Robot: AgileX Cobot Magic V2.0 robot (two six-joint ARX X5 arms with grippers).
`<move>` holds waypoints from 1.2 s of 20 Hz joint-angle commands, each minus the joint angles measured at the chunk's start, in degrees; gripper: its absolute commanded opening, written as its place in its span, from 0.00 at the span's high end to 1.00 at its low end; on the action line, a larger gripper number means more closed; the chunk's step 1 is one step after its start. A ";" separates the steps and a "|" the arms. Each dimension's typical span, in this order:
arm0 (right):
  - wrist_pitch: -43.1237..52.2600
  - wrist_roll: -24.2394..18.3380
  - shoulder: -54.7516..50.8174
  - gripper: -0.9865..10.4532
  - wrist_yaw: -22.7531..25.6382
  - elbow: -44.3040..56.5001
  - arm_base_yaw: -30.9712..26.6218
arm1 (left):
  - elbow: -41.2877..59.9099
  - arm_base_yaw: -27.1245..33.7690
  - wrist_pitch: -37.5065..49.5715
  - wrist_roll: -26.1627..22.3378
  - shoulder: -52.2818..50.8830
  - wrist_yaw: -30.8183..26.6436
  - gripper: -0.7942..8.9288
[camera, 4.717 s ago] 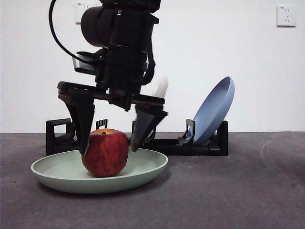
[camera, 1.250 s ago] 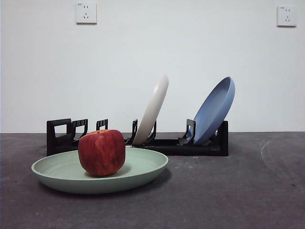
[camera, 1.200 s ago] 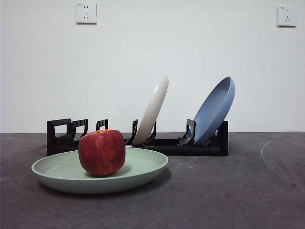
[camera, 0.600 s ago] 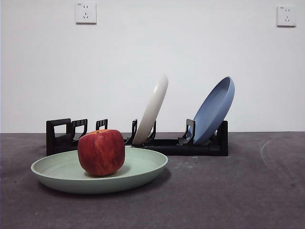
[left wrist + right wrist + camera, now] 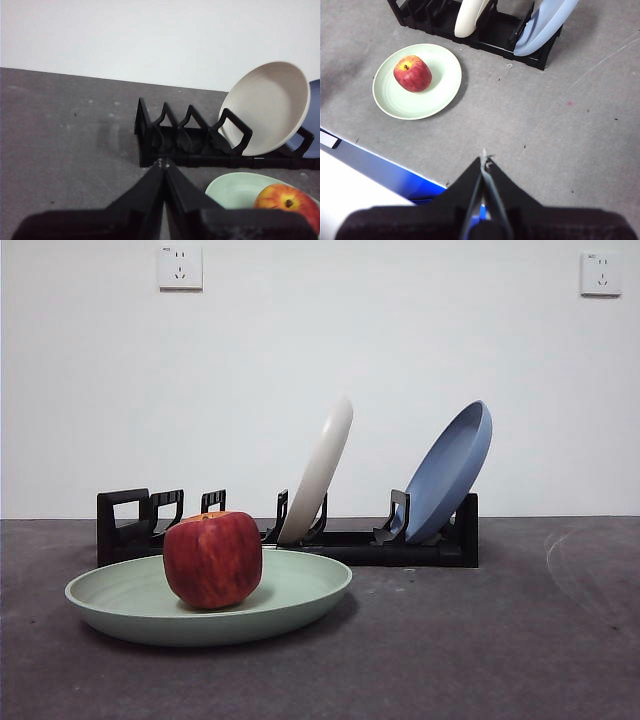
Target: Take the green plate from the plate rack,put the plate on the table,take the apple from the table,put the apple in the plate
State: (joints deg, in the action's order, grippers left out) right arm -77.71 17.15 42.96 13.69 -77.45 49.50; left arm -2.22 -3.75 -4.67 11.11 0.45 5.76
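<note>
Apple [image 5: 213,559] sits inside the green plate [image 5: 300,590], off-centre toward the rack side; plate lies flat on the desk [image 5: 480,640], just in front of the plate rack [image 5: 340,545]. Task reads as complete from this layout.

Left gripper [image 5: 163,167]: jaws pressed together, empty, held back near the handle end of the rack. Right gripper [image 5: 484,160]: jaws also closed on nothing, high and well apart from the plate.

Risks, as judged:
- Apple is round and stands free on a shallow plate; a knock to the rim could roll it out onto the desk.
- Left arm is the nearer one; a careless sweep could clip the rack or the cream-white plate [image 5: 320,475] leaning in it.
- Blue plate [image 5: 450,470] leans steeply; its seating in the slot is hard to confirm from here, possibly loose.

Surface: dark grey, mottled, matte, faint scuff arcs. Room: plain white wall, two wall sockets [image 5: 180,267] high up.
</note>
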 commanded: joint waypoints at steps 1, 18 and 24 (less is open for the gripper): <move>-1.33 0.48 0.00 0.91 0.26 0.50 0.04 | 1.64 0.07 -0.92 -0.20 -0.20 0.20 0.92; -1.31 0.48 0.00 0.91 0.26 0.48 0.04 | 1.60 -0.04 -4.70 -1.05 0.31 0.22 0.92; -1.33 0.48 0.00 0.91 0.26 0.48 0.04 | 1.60 -0.04 -4.70 -1.05 1.38 0.24 0.92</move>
State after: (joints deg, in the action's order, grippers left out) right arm -77.71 17.17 42.98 13.72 -77.45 49.50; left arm -1.04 -3.77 -9.80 10.90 1.80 5.74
